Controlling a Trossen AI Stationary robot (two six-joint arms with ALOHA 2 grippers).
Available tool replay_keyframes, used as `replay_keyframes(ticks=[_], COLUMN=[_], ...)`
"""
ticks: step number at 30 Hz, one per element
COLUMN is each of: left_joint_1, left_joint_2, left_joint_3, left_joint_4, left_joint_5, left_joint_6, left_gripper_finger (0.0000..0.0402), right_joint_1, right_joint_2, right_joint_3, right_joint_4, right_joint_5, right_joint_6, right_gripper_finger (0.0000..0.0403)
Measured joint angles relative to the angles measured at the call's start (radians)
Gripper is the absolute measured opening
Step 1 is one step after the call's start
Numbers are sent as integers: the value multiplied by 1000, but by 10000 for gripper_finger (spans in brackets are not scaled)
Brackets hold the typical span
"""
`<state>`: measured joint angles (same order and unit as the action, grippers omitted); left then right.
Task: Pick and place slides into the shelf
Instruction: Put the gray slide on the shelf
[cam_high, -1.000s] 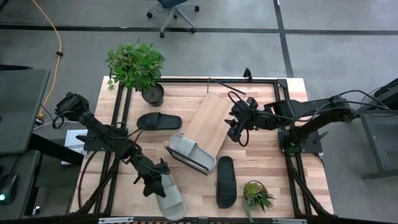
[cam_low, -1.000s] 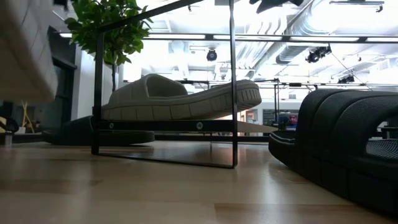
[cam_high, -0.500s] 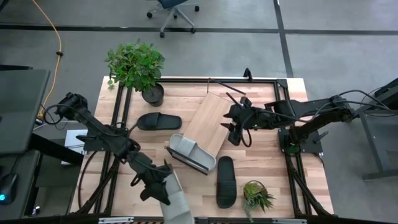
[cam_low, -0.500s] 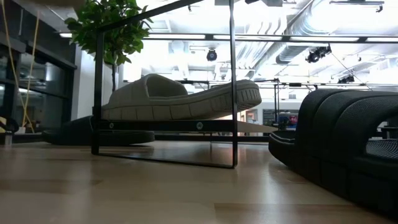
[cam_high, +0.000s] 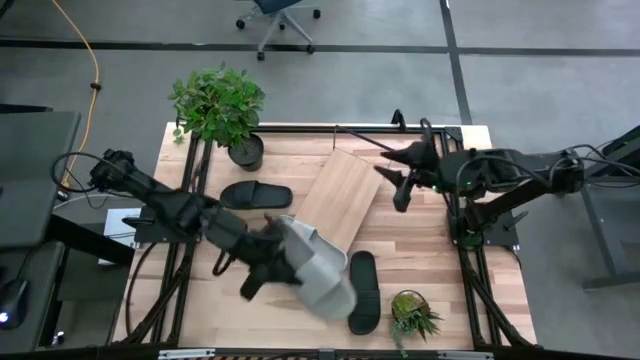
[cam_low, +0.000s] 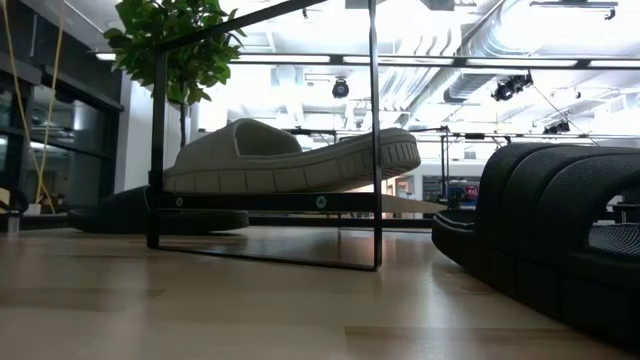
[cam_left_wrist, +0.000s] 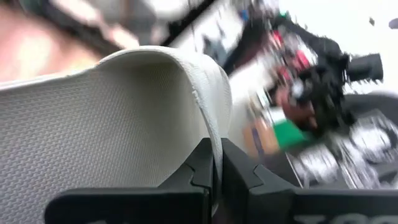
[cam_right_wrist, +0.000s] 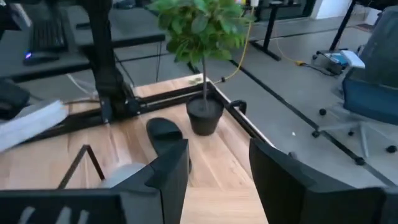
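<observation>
Left claw (cam_high: 272, 262) clamped on grey-green slide (cam_high: 322, 275), seemingly airborne, right claw (cam_high: 403, 180) apart

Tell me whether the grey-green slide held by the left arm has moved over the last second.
Yes. The left gripper has carried the grey-green slide from the table's near edge up and rightward, toward the shelf and the black slide.

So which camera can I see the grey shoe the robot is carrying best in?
The high view. It shows the whole pale grey slide held by the left gripper above the table. The left wrist view shows only its strap, pinched between the fingers. The low view doesn't show it, and the right wrist view shows only part of it.
</observation>
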<state>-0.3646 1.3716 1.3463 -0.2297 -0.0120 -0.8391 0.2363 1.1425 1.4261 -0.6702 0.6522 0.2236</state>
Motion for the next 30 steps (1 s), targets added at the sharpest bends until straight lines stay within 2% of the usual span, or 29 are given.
replay_keyframes(ticks=[3,8,13,20,24,27,30], left_joint_1=[48,128,209,329,407,452,488], left_joint_2=[0,0,0,3,16,36,66], left_joint_3=[65,155,205,206,205,205,205], left_joint_4=[3,2,19,240,382,512,630], left_joint_5=[-88,-228,-357,-419,-422,-390,-333], left_joint_6=[73,174,244,307,313,310,307], left_gripper_finger=[3,2,4,2,7,9,5], right_joint_1=[14,42,44,72,81,79,72], right_joint_2=[-20,-40,-25,-4,-3,7,39], right_joint_3=[0,0,0,-2,-2,-2,-2], right_joint_4=[-4,8,19,75,117,211,382], right_joint_5=[75,263,298,484,513,460,379], right_joint_6=[4,0,5,-24,-42,-105,-249], right_gripper_finger=[160,160,160,160,160,160,160])
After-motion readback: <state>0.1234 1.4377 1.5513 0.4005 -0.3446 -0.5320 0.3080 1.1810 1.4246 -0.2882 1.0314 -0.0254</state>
